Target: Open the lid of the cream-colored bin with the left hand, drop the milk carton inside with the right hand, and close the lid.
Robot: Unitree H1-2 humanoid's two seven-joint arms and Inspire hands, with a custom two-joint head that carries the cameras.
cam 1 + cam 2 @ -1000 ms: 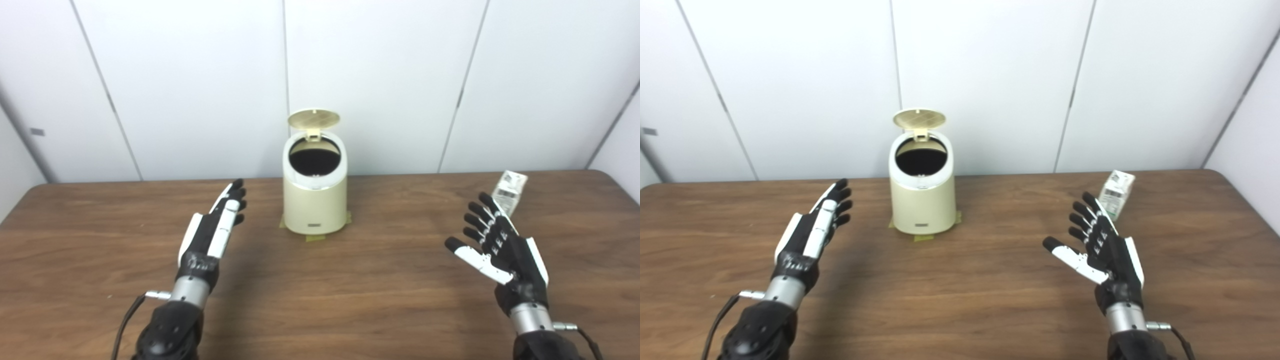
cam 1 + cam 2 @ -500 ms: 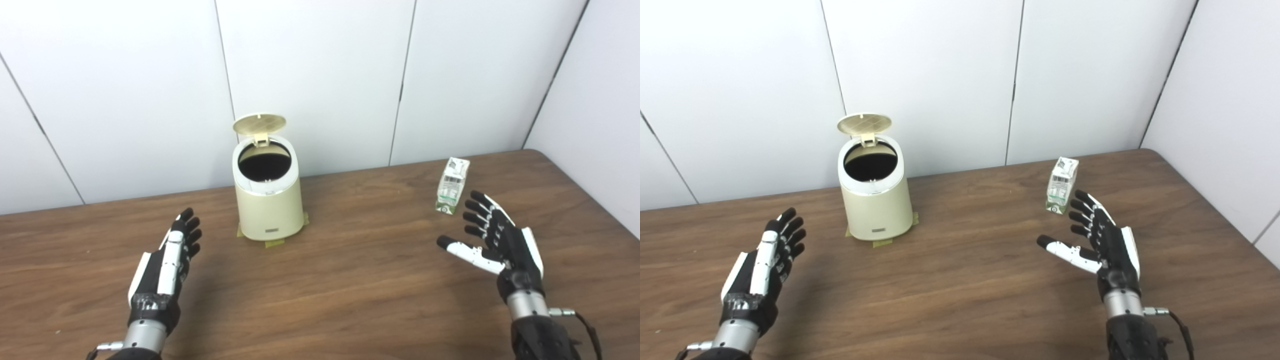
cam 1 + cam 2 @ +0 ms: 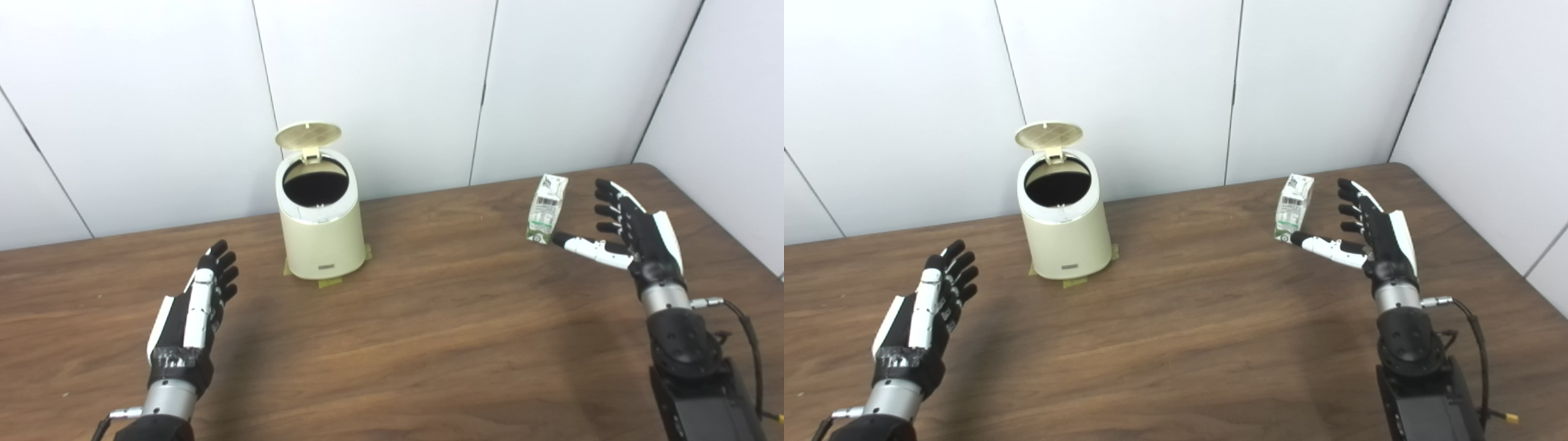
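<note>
We see the cream-colored bin (image 3: 320, 229) standing near the back of the tabletop (image 3: 429, 343), on small pieces of tape (image 3: 329, 282), which probably mark or fix its place. Its lid (image 3: 308, 135) is already up, tilted back on the hinge, and the dark opening looks toward us, so the first step of the task seems done and the way in from above is free.

The milk carton (image 3: 547, 209) stands upright on the tabletop, well to the right of the bin and close to the far edge. Our right hand (image 3: 625, 229) is just beside it, on its right side. This hand is spread and holds nothing: the thumb (image 3: 588, 245) is in the air, nearer to us than the carton and well above its base, while the fingers (image 3: 609, 202) stand apart on the other side. We think the hand is shaped like this so the carton can come between thumb and fingers before they close. The thumb does not touch the carton yet.

Our left hand (image 3: 196, 303) is held up over the tabletop, to the left of the bin and apart from it, fingers straight and a little apart, holding nothing. We think it waits there to keep out of the way until the lid must be closed.

The carton is light and narrow, so a push from the thumb could tip it over.
</note>
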